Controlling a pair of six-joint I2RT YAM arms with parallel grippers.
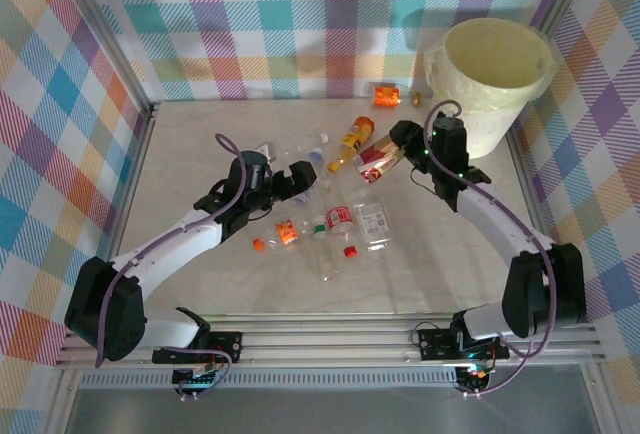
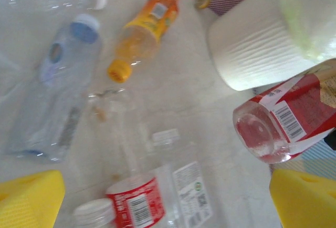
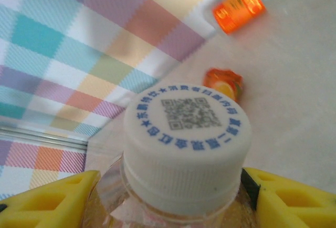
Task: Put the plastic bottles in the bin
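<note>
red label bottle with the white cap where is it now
Top view, right of centre: the red-label bottle is gripped at its neck by the right gripper, just left of the bin, beside the orange-drink bottle.

Comes as two slim arms, left arm (image 1: pixel 170 244) and right arm (image 1: pixel 500 216), alike in build. Wears smooth white shells along the long links, with bulky rounded black housings at shoulder, elbow and wrist. Carries a mauve-grey cable (image 1: pixel 238 159) outside each arm, loose and looping, not tucked into the shells. Stands on small black base blocks (image 1: pixel 212 342) with thin coloured wiring and a green glow by the right one. Ends in black bodies at the left tool (image 1: pixel 298 184) and right tool (image 1: pixel 402 142). Bears chunky bright yellow fingers (image 2: pixel 29 199), blunt and matte, with moulded recesses on the right pair (image 3: pixel 47 204).
</note>
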